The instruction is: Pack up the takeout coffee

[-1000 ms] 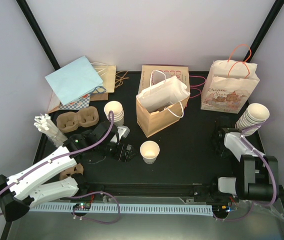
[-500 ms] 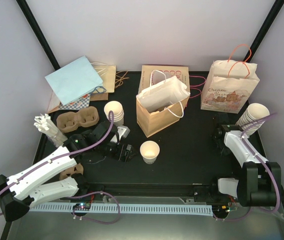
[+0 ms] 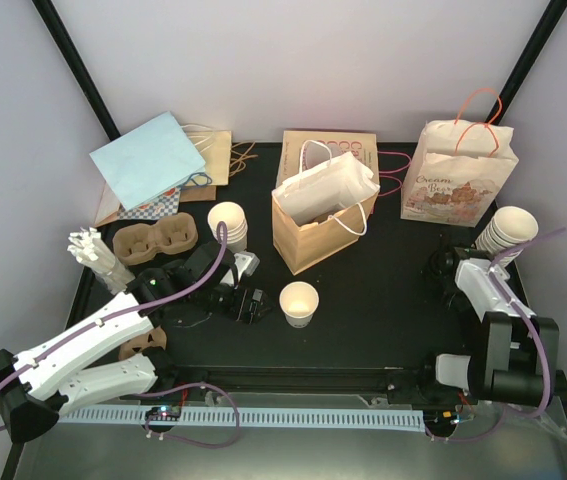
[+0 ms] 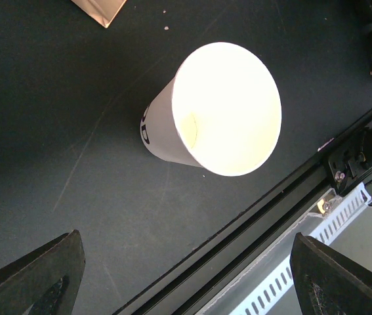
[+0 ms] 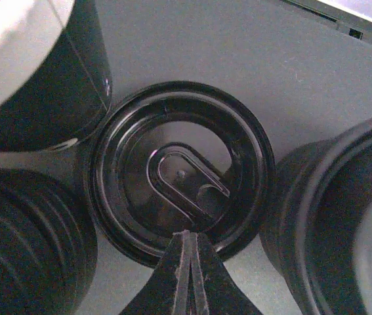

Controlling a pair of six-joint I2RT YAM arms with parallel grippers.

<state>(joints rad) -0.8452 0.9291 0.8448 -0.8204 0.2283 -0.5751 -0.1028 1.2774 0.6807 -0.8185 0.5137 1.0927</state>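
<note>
The takeout coffee cup stands upright and lidless near the table's front middle; in the left wrist view the cup shows its bright hollow inside. My left gripper hovers just left of it, open, its fingers spread wide with only table between them. At the right, my right gripper is among the black lids. The right wrist view has one round black lid lying flat, and my right gripper shut, tips pressed together over that lid's near rim.
A brown bag with a white bag inside stands behind the cup, a printed bag at back right. Cup stacks, a brown carrier and a light-blue bag are around. Lid stacks flank the single lid.
The right arm has shifted a little, its forearm swinging back and right by the lids. The left arm and the cup have not moved.
</note>
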